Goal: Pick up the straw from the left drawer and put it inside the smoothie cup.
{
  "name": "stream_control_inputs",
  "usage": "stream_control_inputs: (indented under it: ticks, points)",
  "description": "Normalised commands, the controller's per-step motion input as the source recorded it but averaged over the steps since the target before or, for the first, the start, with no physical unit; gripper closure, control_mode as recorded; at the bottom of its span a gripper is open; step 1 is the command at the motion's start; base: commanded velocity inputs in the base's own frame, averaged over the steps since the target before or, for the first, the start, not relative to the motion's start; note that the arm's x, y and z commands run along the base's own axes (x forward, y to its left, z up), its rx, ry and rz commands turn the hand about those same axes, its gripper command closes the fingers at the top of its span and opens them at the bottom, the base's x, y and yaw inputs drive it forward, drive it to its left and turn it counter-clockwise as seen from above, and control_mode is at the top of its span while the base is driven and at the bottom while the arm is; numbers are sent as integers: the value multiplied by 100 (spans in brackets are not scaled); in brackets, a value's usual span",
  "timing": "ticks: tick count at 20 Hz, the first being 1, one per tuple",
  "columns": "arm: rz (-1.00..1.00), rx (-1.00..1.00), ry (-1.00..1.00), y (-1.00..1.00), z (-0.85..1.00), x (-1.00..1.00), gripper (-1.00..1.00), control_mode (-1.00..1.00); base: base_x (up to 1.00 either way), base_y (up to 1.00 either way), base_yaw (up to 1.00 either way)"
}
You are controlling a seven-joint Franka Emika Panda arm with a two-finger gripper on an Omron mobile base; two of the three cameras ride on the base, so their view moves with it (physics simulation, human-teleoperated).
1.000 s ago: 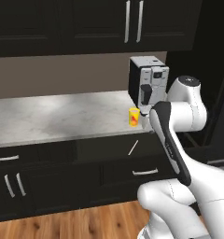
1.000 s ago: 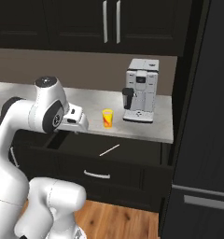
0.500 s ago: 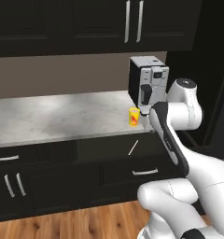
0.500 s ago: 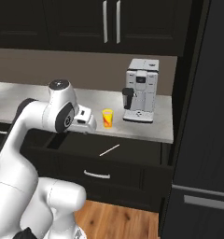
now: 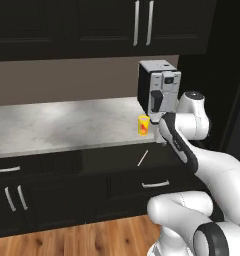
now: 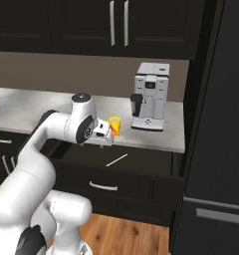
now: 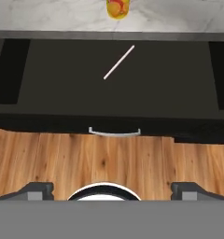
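Straw (image 7: 119,62) lying slanted in the open drawer (image 7: 62,88), upper middle of the hand view. Yellow cup (image 7: 118,7) at the top edge, on the counter (image 5: 57,125). Tool (image 6: 102,133) away from cup (open).

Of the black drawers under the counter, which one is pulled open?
The left drawer, directly below the smoothie cup and coffee machine. It is pulled out, with the straw lying diagonally on its dark floor. The drawers further left along the counter sit flush.
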Motion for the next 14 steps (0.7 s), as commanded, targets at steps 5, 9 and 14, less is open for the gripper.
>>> stream_control_inputs:
  ticks: [5,9,14]
  points:
    - [0,0,5,0,-79,27,-100,-100,0,0,0]
    - [0,0,3,0,-61,23,-100,-100,0,0,0]
    - [0,0,0,0,-30,16,-100,-100,0,0,0]
